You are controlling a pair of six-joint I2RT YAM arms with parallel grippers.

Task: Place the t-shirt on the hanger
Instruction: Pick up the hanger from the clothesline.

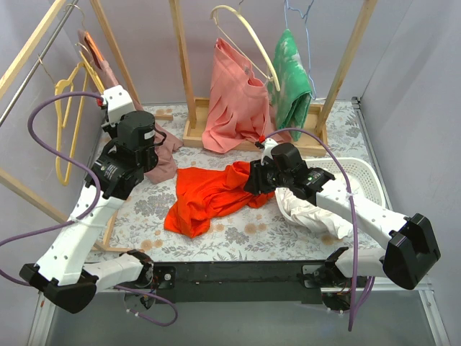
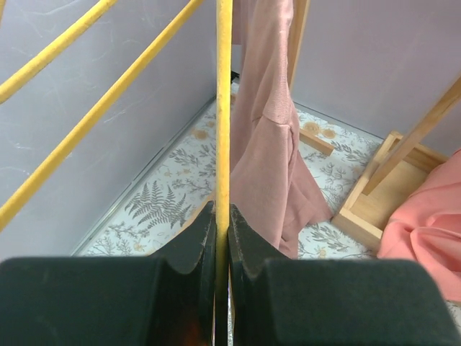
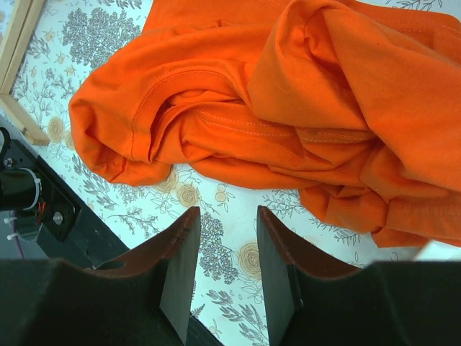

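The red-orange t-shirt (image 1: 205,194) lies crumpled on the floral table, and it fills the top of the right wrist view (image 3: 288,94). My right gripper (image 1: 252,180) (image 3: 227,216) is open and empty, hovering at the shirt's right edge with bare tablecloth between its fingers. My left gripper (image 1: 101,101) (image 2: 223,213) is raised at the far left and is shut on a thin bar of a pale-yellow hanger (image 2: 224,108). Other yellow hangers (image 1: 66,130) hang from the rail beside it.
A dusty-pink garment (image 2: 266,130) hangs just right of the held hanger. A salmon-pink garment (image 1: 234,101) on a cream hanger and a green garment (image 1: 292,79) hang on the wooden rack (image 1: 193,133). A white basket (image 1: 364,176) with white cloth (image 1: 317,213) stands at the right.
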